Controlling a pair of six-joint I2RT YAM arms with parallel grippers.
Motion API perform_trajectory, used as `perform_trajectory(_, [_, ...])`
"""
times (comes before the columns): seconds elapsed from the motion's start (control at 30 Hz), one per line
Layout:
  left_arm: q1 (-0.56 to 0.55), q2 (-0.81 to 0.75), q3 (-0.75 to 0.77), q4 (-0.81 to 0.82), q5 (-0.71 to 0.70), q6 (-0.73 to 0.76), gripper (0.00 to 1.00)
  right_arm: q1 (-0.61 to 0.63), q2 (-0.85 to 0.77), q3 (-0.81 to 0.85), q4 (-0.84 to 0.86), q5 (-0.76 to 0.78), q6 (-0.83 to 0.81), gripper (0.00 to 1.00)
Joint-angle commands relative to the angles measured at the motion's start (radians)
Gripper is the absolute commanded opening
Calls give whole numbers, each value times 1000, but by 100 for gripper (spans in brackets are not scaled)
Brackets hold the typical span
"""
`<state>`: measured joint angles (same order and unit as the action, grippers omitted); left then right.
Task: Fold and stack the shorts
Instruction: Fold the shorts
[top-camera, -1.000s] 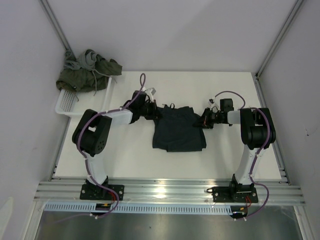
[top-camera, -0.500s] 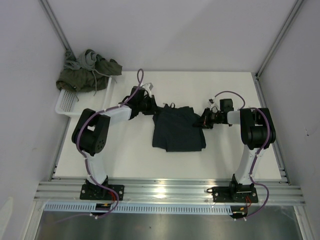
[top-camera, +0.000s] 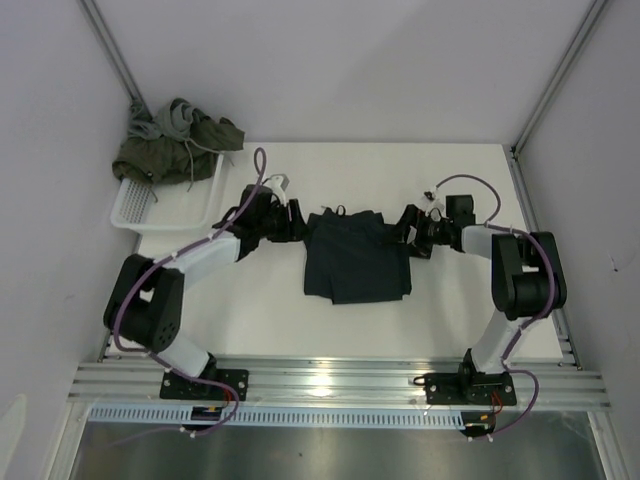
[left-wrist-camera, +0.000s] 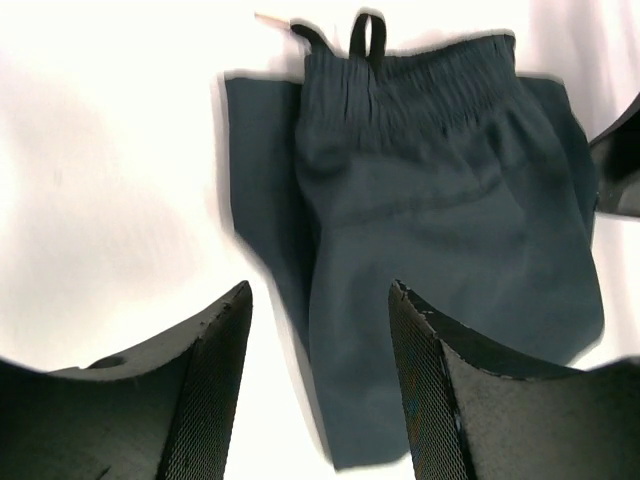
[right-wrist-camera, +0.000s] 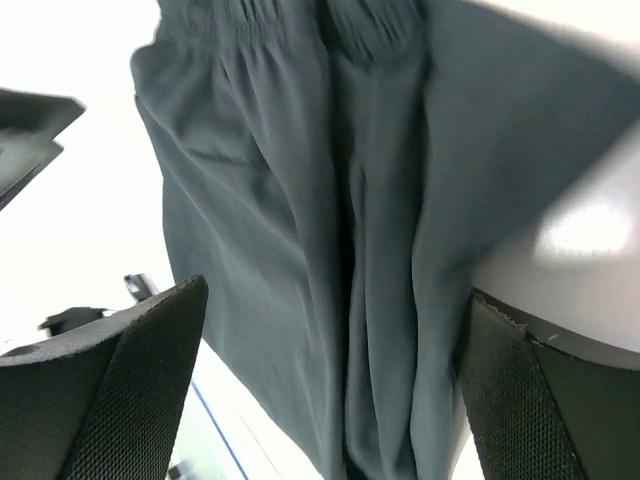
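Note:
The dark navy shorts (top-camera: 355, 262) lie folded flat mid-table, waistband toward the back. My left gripper (top-camera: 293, 222) sits open just off their left back corner, holding nothing. In the left wrist view its fingers (left-wrist-camera: 215, 380) frame the navy shorts (left-wrist-camera: 440, 200) and bare table. My right gripper (top-camera: 405, 228) is open wide at the shorts' right back corner. The right wrist view shows the cloth (right-wrist-camera: 300, 150) lying loose beyond the gripper (right-wrist-camera: 335, 290). Olive green shorts (top-camera: 190, 150) and light grey shorts (top-camera: 170, 118) are heaped on the basket.
The white mesh basket (top-camera: 135, 205) stands at the table's back left corner against the wall. White walls and metal frame posts close in the table on three sides. The arm bases sit on the rail along the near edge.
Both grippers were shut on the navy shorts' back corners and have opened, letting the cloth go. The left arm's elbow has swung out to the left and its gripper drew back a little.

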<state>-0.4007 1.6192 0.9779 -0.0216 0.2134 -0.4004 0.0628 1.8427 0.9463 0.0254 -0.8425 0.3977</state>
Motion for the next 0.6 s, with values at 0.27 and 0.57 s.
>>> perform_trajectory(0.27, [-107,-369,-482,195,-40,-139,62,6,-526,-306,-183,395,-30,99])
perform_trajectory(0.57, [-168,-407,-634,365,-48,-189,62,103,-668,-394,-234,398,-25,67])
